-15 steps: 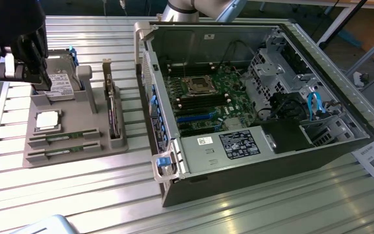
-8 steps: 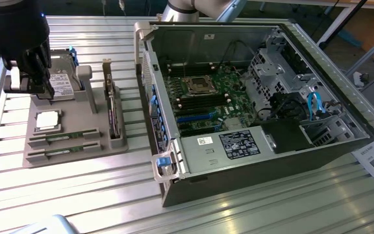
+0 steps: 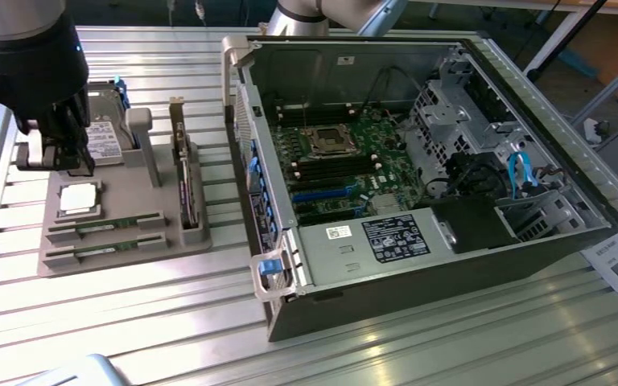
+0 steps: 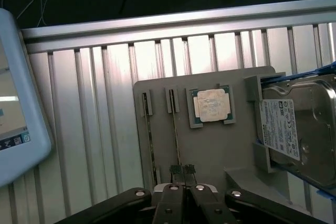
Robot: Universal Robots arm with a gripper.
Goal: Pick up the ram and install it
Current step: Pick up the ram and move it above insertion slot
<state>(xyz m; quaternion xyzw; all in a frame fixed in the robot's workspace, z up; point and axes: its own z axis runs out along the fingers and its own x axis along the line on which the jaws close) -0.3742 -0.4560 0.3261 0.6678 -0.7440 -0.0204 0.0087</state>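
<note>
Two ram sticks (image 3: pixel 105 227) (image 3: pixel 103 252), slim green boards, lie in slots at the near end of the grey holder tray (image 3: pixel 138 201). In the wrist view they show edge-on as thin dark lines (image 4: pixel 177 135) (image 4: pixel 149 135). My gripper (image 3: pixel 65 161) hangs over the tray's far end beside the hard drive (image 3: pixel 103 138), well above the sticks. In the wrist view the gripper (image 4: pixel 182 170) is shut, fingertips pressed together with nothing between them, roughly in line with one ram stick.
The tray also holds a square silver processor (image 3: pixel 78 199) (image 4: pixel 211 104) and an upright expansion card (image 3: pixel 186 189). The open computer case (image 3: pixel 566 241) lies to the exterior view's right, motherboard (image 3: pixel 341 165) exposed. A white device (image 4: pixel 16 103) sits off the tray.
</note>
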